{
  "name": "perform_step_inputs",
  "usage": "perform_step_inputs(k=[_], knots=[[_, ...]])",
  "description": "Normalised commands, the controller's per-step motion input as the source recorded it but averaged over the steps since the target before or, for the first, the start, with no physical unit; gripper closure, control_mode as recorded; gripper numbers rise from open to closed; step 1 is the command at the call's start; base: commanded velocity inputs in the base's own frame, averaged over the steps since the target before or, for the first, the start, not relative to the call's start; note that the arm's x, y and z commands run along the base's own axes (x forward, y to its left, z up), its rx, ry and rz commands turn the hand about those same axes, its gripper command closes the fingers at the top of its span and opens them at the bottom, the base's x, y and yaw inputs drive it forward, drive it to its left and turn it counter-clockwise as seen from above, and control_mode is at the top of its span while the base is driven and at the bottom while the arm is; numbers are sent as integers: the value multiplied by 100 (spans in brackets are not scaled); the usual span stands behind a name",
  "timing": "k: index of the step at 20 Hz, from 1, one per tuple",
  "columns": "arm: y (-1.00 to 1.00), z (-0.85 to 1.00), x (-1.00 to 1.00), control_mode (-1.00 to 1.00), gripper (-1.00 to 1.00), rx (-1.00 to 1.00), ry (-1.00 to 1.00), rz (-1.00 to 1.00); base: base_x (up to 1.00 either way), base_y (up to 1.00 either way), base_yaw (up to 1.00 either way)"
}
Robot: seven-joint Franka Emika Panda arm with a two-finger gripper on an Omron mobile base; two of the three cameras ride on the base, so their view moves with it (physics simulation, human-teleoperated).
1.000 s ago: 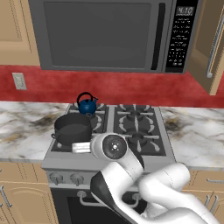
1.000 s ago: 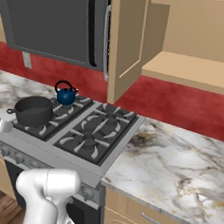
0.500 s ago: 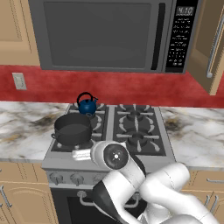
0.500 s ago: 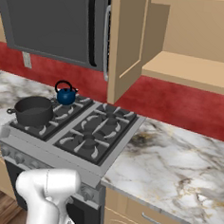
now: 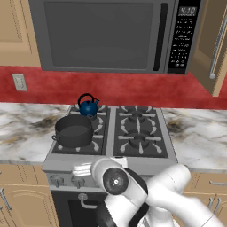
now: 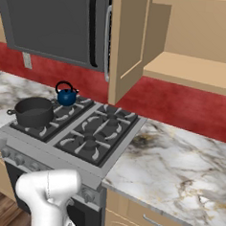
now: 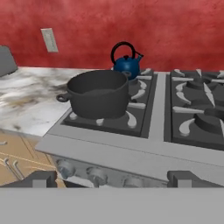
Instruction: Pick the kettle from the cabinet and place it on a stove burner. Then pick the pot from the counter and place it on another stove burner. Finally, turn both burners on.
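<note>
The blue kettle (image 5: 88, 106) (image 6: 67, 96) (image 7: 127, 65) stands on the back-left stove burner. In front of it the dark pot (image 5: 73, 131) (image 6: 34, 111) (image 7: 99, 94) sits on the front-left burner. My gripper (image 5: 82, 170) (image 7: 113, 179) hangs low at the range's front edge, just above the left knobs (image 7: 96, 175), open and holding nothing. The pot is a short way beyond its fingertips. The tan cabinet (image 6: 195, 68) stands open at the upper right, its shelf bare.
The two right burners (image 5: 138, 141) (image 6: 91, 144) carry nothing. A microwave (image 5: 106, 35) hangs above the range. Marble counter (image 5: 22, 128) (image 6: 178, 163) runs on both sides. The open cabinet door (image 6: 125, 44) juts out over the range's right edge.
My hand has sunk from above the stove's front edge down to the level of the knob panel. Kettle and pot have not moved.
</note>
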Motion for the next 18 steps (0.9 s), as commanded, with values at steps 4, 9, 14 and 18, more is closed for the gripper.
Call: perform_step_inputs(k=[4,9,14,18], knots=[[0,-22,-1,-100,-100,0,-10,0,0,0,0],[0,-25,-5,-100,-100,-1,-14,0,0,0,0],[1,-30,-9,-100,-100,0,-13,0,0,0,0],[0,-10,-4,-100,-100,-1,-1,0,0,0,0]])
